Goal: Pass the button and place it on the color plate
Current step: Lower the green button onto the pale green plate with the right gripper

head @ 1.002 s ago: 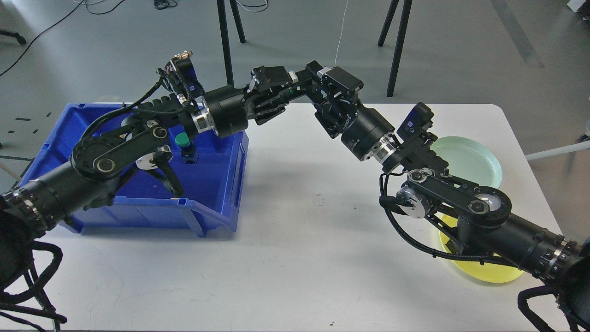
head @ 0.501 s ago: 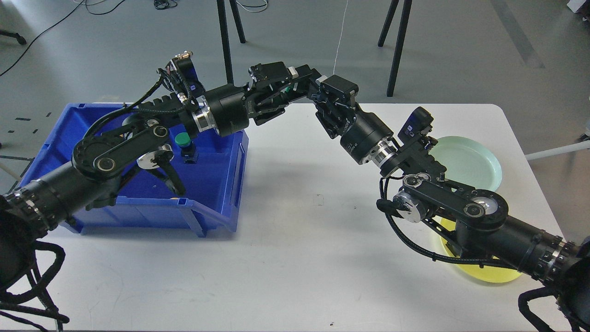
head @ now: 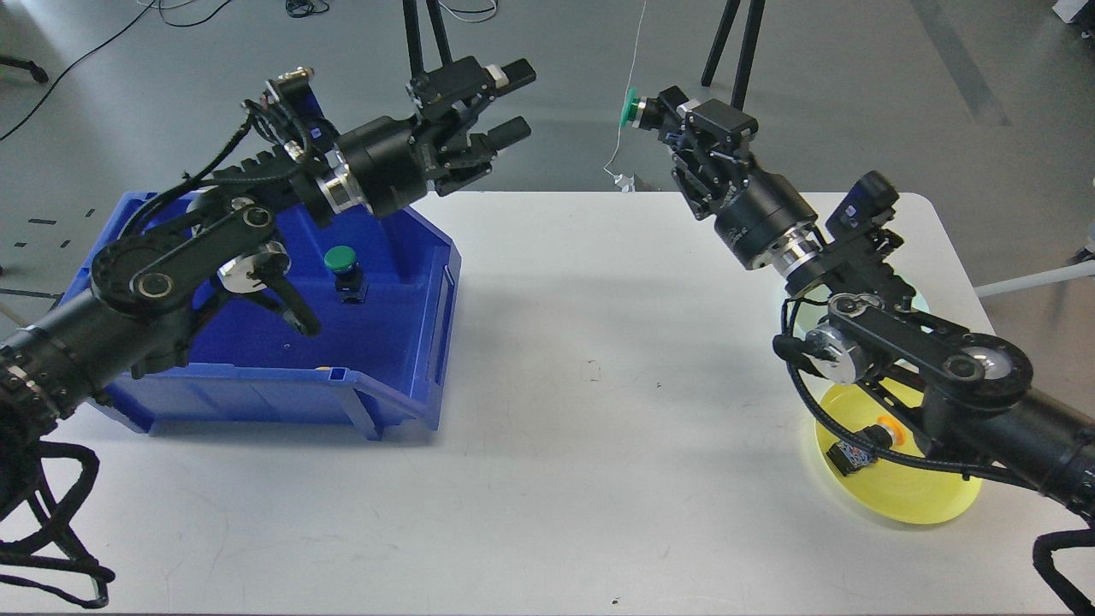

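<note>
Left gripper (head: 511, 103): wide, empty, beyond far edge, right of bin (head: 402, 359) | Right gripper (head: 654, 113): clamps green button (head: 631, 109) beyond far edge | Yellow plate (head: 915, 500): near-right corner

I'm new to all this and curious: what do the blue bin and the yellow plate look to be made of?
The blue bin looks like moulded hard plastic: uniform colour, ribbed rim, soft sheen on its walls. The yellow plate seems translucent plastic, possibly glossy: its thin edge glows lighter where the table shows through. Neither can be confirmed by sight alone.
</note>
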`<state>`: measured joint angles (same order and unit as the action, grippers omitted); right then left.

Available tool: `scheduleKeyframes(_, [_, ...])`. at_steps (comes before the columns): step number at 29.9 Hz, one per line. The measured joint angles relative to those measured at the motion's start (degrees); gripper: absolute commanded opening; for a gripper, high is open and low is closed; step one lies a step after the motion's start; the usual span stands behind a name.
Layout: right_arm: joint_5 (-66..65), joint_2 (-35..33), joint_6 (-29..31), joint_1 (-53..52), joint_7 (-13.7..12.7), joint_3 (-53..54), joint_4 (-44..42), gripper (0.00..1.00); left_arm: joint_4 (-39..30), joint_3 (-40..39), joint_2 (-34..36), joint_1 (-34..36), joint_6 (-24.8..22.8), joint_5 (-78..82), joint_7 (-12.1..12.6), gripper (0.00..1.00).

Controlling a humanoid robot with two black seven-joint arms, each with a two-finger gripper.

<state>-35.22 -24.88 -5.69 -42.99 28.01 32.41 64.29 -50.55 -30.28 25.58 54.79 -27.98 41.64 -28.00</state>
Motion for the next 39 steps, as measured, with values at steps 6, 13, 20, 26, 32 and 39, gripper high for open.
scheduleKeyframes(6, [-1.25,-14.62,0.15,3.93,0.01,-1.13,-1.07,0.00,-0.31,-4.44,10.13,-0.93,-0.01,-0.18,0.00,0.93])
scheduleKeyframes(13, [-4.65,-21.41,-0.04,6.11,0.00,-12.30,-7.97,0.00,-0.36,-4.86,14.88,-1.91,-0.03,-0.32,0.00,0.93])
scheduleKeyframes(20, [-4.67,-20.42,0.31,6.21,-0.02,-19.75,-16.79,0.03,-0.67,-4.93,14.42,-2.27,-0.02,-0.34,0.00,0.93])
scheduleKeyframes(26, [-4.75,-12.22,0.86,5.31,-0.02,-24.19,-25.43,0.16,-0.74,-4.99,13.67,-2.31,-0.03,-0.34,0.00,0.93])
scheduleKeyframes(32, [-4.85,-8.39,0.94,4.78,-0.02,-25.66,-28.01,0.37,-0.79,-5.05,13.47,-2.32,-0.02,-0.47,0.00,0.93])
scheduleKeyframes(39, [-4.45,-8.19,0.82,4.59,-0.02,-25.49,-28.03,0.59,-0.87,-4.97,12.71,-2.81,-0.02,-0.51,0.00,0.93])
